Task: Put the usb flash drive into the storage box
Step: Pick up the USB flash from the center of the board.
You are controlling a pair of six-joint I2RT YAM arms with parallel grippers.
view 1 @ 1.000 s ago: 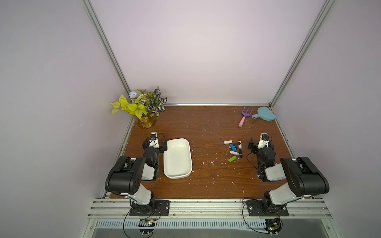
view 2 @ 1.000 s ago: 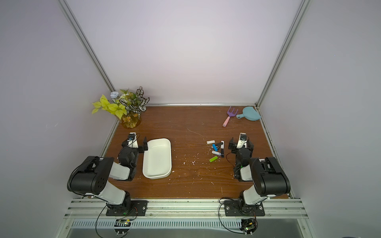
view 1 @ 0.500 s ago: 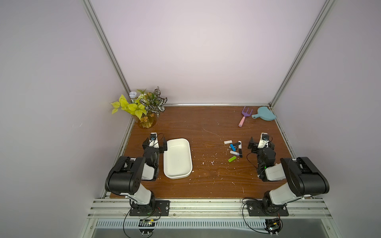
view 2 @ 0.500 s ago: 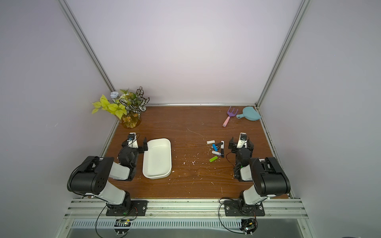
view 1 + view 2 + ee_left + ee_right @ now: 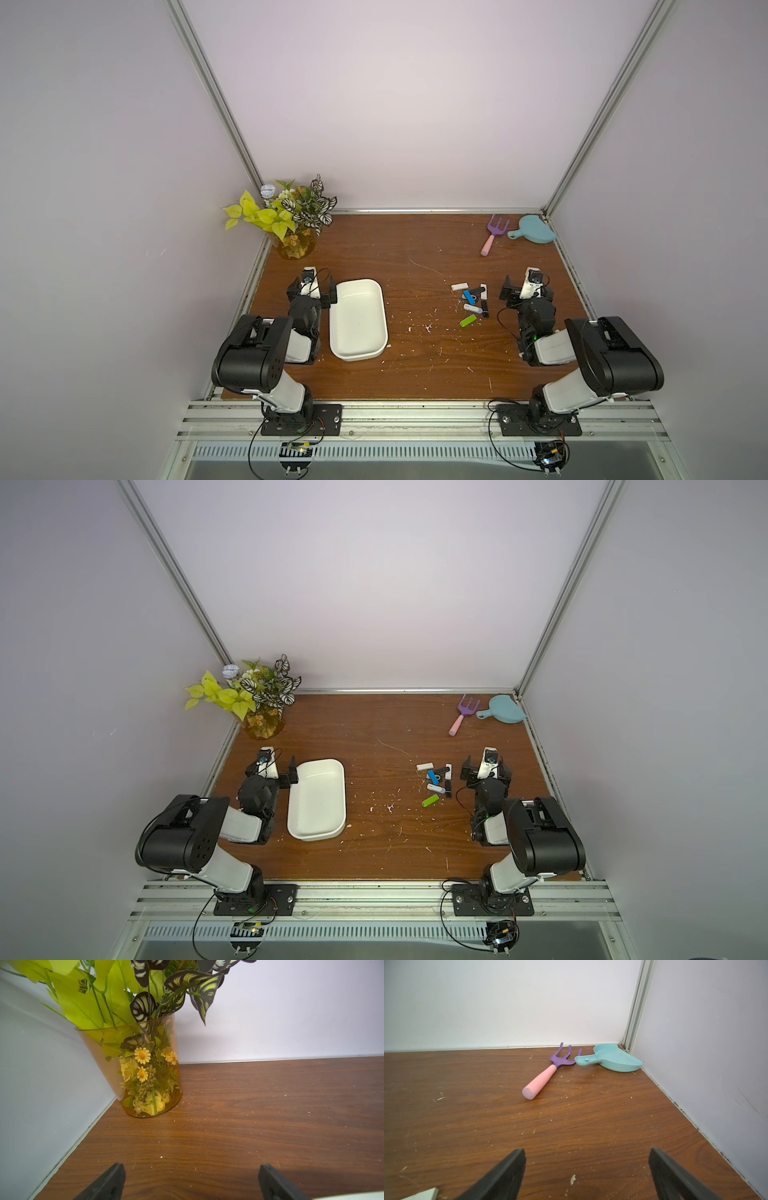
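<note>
Two grippers, my left gripper [image 5: 311, 291] and right gripper [image 5: 527, 289], sit spread wide and hold nothing. I see the white storage box [image 5: 358, 319] beside the left one. Several usb flash drives [image 5: 474, 304] lie clustered on the table [image 5: 415, 374] near the right one.

You have the storage box [image 5: 358, 320], a shallow white tray with rounded corners and low walls, lying flat and empty on the left half of the table, its long side running front to back (both top views show the same bare floor inside it). Your usb flash drives [image 5: 473, 301] lie well apart from it on the right half, a loose cluster on the wood. Within it, a white one [image 5: 459, 286] sits at the far left, a blue one [image 5: 469, 296] and black ones [image 5: 443, 769] in the middle, a white-and-silver one [image 5: 473, 308] below, and a green one [image 5: 468, 320] nearest the front.
</note>
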